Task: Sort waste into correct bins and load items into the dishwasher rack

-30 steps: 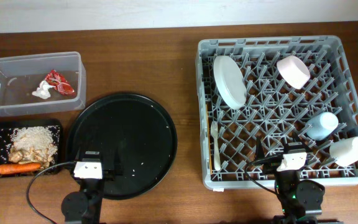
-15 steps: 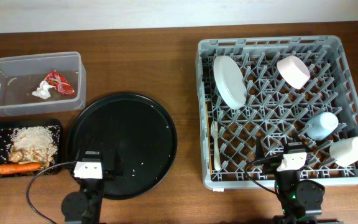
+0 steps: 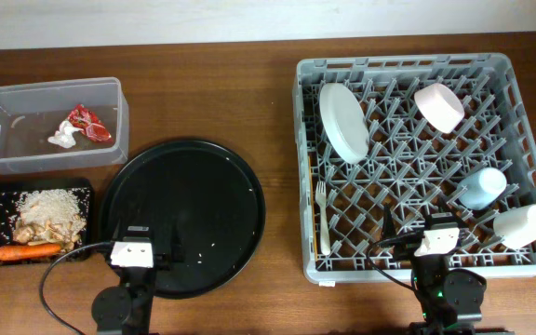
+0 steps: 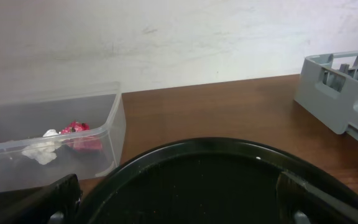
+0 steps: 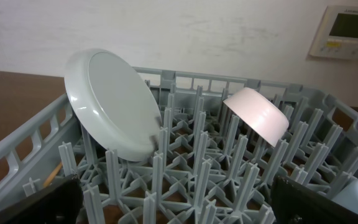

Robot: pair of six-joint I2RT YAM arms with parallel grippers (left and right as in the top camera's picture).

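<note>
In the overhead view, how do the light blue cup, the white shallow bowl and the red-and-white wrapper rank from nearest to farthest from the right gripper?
From the right gripper:
1. light blue cup, in the rack, just to its right.
2. white shallow bowl, rack's far left part.
3. red-and-white wrapper, in the clear tub, far left.

The overhead view looks straight down on the whole surface (image 3: 277,102), from far enough to take in everything. The left wrist view sits low and close over the round black tray (image 4: 216,180), facing the back wall (image 4: 166,37), with the clear tub (image 4: 114,130) at left and a corner of the rack (image 4: 331,93) at right; overhead shares all three. The right wrist view sits low at the rack's near side, facing the same wall, close to the white shallow bowl (image 5: 114,102) and smaller white bowl (image 5: 258,116), both also seen overhead.
</note>
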